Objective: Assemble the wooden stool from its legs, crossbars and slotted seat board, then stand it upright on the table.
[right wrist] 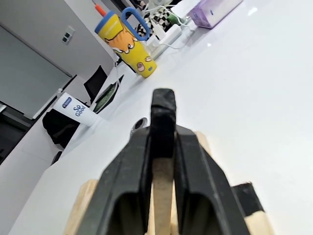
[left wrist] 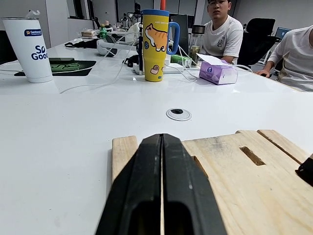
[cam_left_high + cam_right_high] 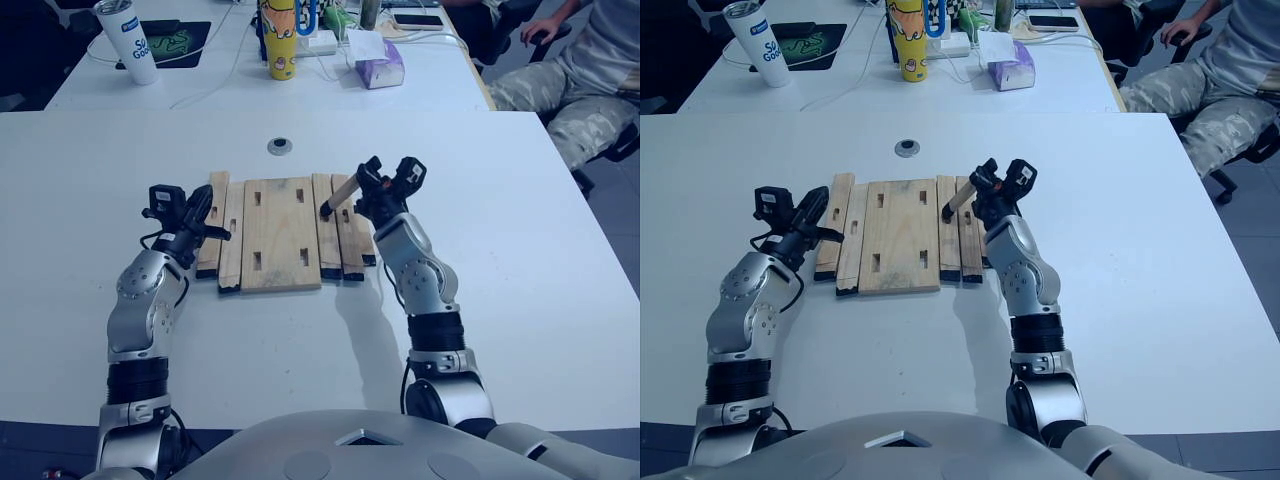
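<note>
Head view: I count one seat board (image 3: 280, 235) flat on the bench (image 3: 520, 250), with two legs (image 3: 225, 235) on its left and three on its right.
Left wrist: left pincer (image 2: 161, 142) pressed together, over the left legs.
Right wrist: right pincer (image 1: 163, 142) pinching a sixth stick (image 1: 163, 183) above the right legs.

A broad white rectangular table (image 3: 520, 300) has a round grey cable grommet (image 3: 280, 146) set in its top. Just behind it stands a second white table (image 3: 440, 90), carrying a yellow cartoon mug with a blue handle (image 3: 279, 40), a white tumbler (image 3: 128, 40), a purple tissue box (image 3: 380, 68) and a black mat (image 3: 195, 45). Grey floor (image 3: 622, 225) shows on the right, and a black office chair (image 2: 257, 39) stands beyond.
</note>
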`<action>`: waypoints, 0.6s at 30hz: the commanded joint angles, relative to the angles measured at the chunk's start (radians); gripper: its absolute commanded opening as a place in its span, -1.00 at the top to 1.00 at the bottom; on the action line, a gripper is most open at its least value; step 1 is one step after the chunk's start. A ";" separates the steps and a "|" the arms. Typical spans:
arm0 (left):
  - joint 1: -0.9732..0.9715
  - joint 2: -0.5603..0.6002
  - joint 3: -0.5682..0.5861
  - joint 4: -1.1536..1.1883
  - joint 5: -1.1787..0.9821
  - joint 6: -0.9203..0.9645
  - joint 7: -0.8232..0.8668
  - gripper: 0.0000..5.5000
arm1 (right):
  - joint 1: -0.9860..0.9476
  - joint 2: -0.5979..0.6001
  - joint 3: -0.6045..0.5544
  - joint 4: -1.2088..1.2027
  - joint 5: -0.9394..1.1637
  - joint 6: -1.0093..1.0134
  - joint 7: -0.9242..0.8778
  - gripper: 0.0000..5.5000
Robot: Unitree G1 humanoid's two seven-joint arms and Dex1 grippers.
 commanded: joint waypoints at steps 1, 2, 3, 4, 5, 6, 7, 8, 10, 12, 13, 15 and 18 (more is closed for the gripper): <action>0.012 0.007 0.002 -0.010 0.009 0.012 0.002 1.00 | 0.125 0.114 0.011 -0.005 -0.015 0.012 -0.028 0.85; 0.012 0.007 0.002 -0.010 0.010 0.012 0.002 1.00 | 0.127 0.114 0.011 0.000 -0.016 0.012 -0.031 0.85; 0.011 0.008 0.002 -0.011 0.009 0.014 0.001 1.00 | 0.129 0.114 0.011 0.004 -0.017 0.010 -0.033 0.85; 0.012 0.008 0.003 -0.012 0.009 0.015 0.001 1.00 | 0.129 0.112 0.012 0.011 -0.024 0.007 -0.038 0.85; 0.012 0.009 0.003 -0.013 0.009 0.017 0.002 1.00 | 0.128 0.109 0.014 0.015 -0.031 0.003 -0.042 0.85; 0.013 0.009 0.003 -0.015 0.008 0.018 0.002 1.00 | 0.126 0.103 0.022 0.020 -0.048 -0.003 -0.046 0.85; 0.014 0.009 0.003 -0.017 0.008 0.019 0.002 1.00 | 0.124 0.094 0.034 0.021 -0.072 -0.010 -0.053 0.85; 0.013 0.010 0.002 -0.019 0.008 0.022 0.001 1.00 | 0.123 0.083 0.049 0.020 -0.103 -0.016 -0.067 0.85; 0.011 0.012 0.002 -0.022 0.007 0.027 0.000 1.00 | 0.118 0.054 0.093 0.019 -0.186 -0.025 -0.093 0.85; 0.010 0.014 0.003 -0.024 0.007 0.029 -0.001 1.00 | 0.110 0.033 0.132 0.026 -0.254 -0.023 -0.110 0.85; 0.009 0.014 0.002 -0.025 0.007 0.031 -0.002 1.00 | 0.109 0.030 0.142 0.033 -0.275 -0.019 -0.115 0.85; 0.006 0.015 0.001 -0.025 0.008 0.034 -0.003 1.00 | 0.108 0.023 0.156 0.054 -0.315 -0.004 -0.124 0.85; 0.003 0.015 -0.001 -0.025 0.008 0.036 -0.005 1.00 | 0.110 0.012 0.164 0.082 -0.357 0.025 -0.131 0.85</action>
